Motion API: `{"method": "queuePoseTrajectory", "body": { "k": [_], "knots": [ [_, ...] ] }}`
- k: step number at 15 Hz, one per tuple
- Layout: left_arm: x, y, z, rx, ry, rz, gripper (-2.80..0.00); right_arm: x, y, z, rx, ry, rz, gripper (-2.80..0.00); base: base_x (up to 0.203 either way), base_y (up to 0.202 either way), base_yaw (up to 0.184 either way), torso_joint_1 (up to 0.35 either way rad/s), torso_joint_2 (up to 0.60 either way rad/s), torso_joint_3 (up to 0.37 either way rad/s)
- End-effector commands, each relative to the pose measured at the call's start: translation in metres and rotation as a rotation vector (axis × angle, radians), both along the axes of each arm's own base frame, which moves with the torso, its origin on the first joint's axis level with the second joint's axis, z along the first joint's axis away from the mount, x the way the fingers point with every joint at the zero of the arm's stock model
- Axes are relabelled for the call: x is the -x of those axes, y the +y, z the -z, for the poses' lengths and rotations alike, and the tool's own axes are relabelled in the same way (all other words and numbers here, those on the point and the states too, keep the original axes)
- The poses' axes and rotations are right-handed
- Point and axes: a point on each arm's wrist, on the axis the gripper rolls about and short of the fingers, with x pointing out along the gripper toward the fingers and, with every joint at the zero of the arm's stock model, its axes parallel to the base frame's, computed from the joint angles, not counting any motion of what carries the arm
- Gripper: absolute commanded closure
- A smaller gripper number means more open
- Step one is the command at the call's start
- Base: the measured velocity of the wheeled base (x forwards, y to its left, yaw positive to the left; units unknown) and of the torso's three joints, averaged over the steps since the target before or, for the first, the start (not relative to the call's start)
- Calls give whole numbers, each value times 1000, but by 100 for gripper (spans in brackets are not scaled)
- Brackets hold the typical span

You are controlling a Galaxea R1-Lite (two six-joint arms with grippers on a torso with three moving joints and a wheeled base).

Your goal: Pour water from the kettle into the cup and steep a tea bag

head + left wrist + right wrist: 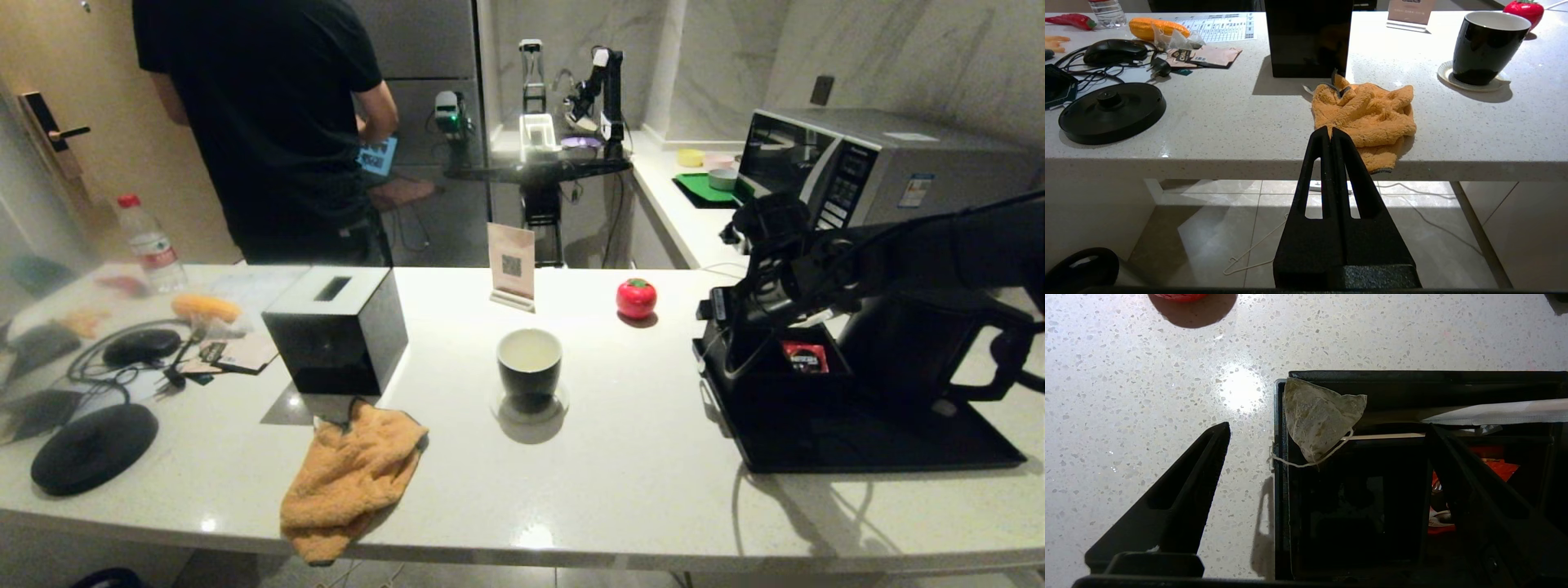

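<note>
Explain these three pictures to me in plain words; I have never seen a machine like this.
It is a two-armed robot at a white counter. One picture looks down from a camera on its head; the other two come from cameras on its wrists, behind the fingers. The left gripper waits shut, off the counter's edge, holding nothing. The right gripper hangs open above a tea bag lying on the corner of a black tray; it holds nothing yet. On the counter stand the cup, an orange cloth, a black tissue box and the kettle on the tray. A person stands behind.
</note>
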Motion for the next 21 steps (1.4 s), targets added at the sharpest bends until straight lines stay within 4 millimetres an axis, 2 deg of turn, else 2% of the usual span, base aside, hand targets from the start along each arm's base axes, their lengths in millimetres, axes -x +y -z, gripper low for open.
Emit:
{"method": "queuePoseTrajectory", "body": {
  "k": [1,6,7,21],
  "knots": [
    [0,0,0,1,0,-1,0,0,0,1,3,2,5,-280,0,0,0,0,0,0],
    [0,0,0,1,0,-1,0,-1,0,2,5,1,9,-280,0,0,0,0,0,0],
    [0,0,0,1,0,1,0,-1,0,1,5,0,7,0,0,0,0,0,0,0],
    [0,0,0,1,0,0,0,0,4,2,-8,0,19,0,0,0,0,0,0,0]
  ]
}}
